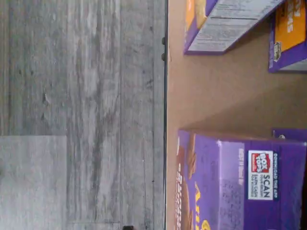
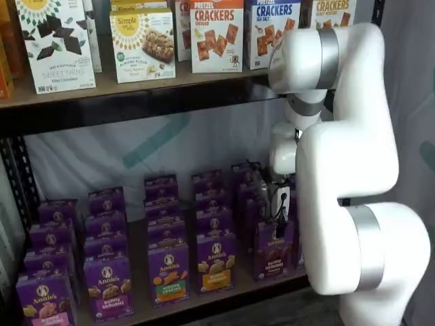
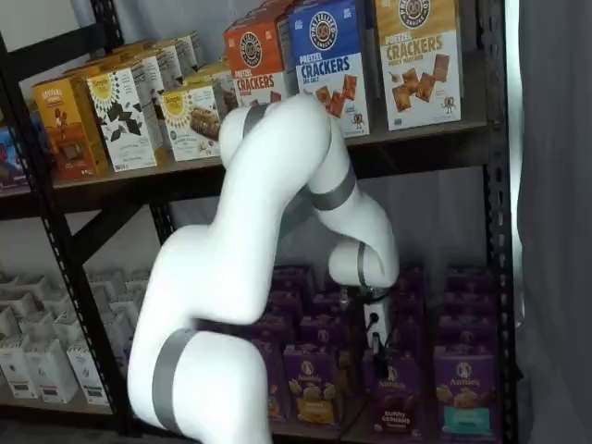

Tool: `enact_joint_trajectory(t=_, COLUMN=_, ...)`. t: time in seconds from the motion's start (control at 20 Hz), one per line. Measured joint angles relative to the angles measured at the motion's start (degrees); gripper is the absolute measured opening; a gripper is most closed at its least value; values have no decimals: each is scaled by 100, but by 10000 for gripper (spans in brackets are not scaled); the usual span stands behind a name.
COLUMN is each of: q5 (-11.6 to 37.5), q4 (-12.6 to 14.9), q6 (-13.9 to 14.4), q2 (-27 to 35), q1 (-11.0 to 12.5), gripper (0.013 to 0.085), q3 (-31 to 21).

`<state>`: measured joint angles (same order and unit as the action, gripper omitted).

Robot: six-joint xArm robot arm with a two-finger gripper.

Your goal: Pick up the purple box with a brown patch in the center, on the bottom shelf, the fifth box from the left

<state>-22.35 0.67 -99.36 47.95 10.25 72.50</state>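
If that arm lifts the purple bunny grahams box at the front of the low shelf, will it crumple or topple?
The purple box looks like a thin cardboard carton, so it is probably stiff enough, though a hard squeeze might dent it. Standing tall and narrow on the bottom shelf, it could tip if nudged. Snack cartons are probably light. The gripper hangs just above it.

You face mock shop aisle in lab. Black metal rack (image 3: 498, 185) carries two wooden boards: upper board (image 2: 136, 85) lined with cracker cartons (image 2: 216, 34), bottom shelf (image 1: 216, 91) stocked with rows of similar purple cartons (image 2: 109, 285), fronts outward. White robot arm (image 3: 268, 222) stands before it; grey plank floor (image 1: 81, 115).
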Motion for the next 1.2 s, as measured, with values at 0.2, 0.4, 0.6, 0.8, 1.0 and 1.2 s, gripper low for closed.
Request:
enact_joint_trajectory(t=0.2, q5=-126, q4=-10, q6=-26, q2=253, q1=18, gripper=850, q3=328)
enact_joint_trajectory(t=0.4, q5=-182, q4=222, q6=139, q2=503, q1=65, gripper=850, q3=604)
enact_joint_trajectory(t=0.6, q5=-127, q4=112, q6=-8, q2=698, q1=112, gripper=810, q3=776)
enact_joint_trajectory(t=0.8, q5=-43, q4=-150, q6=-268, q2=785, q1=133, gripper=730, q3=852)
enact_joint_trajectory(t=1.0, q5=-66, q4=-115, q6=-255, q2=848, q1=151, gripper=650, q3=945)
enact_joint_trajectory(t=1.2, q5=-115, q4=-135, q6=-278, q2=871, q1=158, gripper=570, q3=992)
